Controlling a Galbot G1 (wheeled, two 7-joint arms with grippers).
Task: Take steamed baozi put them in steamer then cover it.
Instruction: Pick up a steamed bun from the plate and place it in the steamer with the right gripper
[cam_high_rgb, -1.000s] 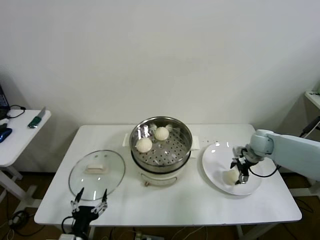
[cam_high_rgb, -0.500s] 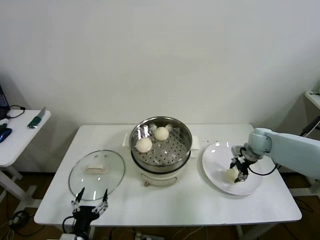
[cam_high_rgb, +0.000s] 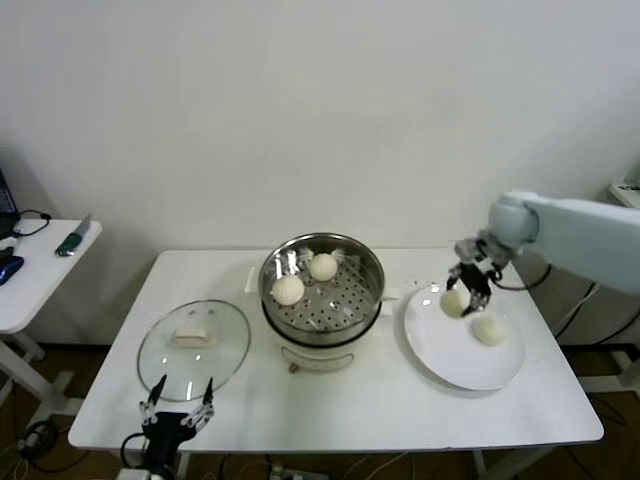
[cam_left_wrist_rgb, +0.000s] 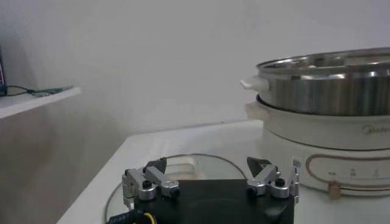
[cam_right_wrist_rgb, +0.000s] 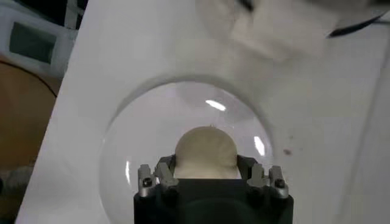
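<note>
Two small cream-white round buns (cam_high_rgb: 289, 290) sit in the shiny steel steamer basket (cam_high_rgb: 370, 292); right gripper (cam_high_rgb: 466, 285) jaws pinch a third bun (cam_high_rgb: 453, 302); a fourth bun (cam_high_rgb: 489, 330) waits on the flat white plate (cam_high_rgb: 450, 355); round glass lid (cam_high_rgb: 193, 345) unplaced; left gripper (cam_high_rgb: 178, 418) jaws spread.

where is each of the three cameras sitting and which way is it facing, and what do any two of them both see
Head view: on the robot's head, looking forward and down at the table; the steamer, the cover and the plate; shows the left gripper and the right gripper.
Left wrist view: low over the table, facing the steamer's side; shows the open left gripper.
Right wrist view: above the plate, looking down; shows the right gripper holding a baozi.
Shared: head and left wrist views both see the steamer and cover.
</note>
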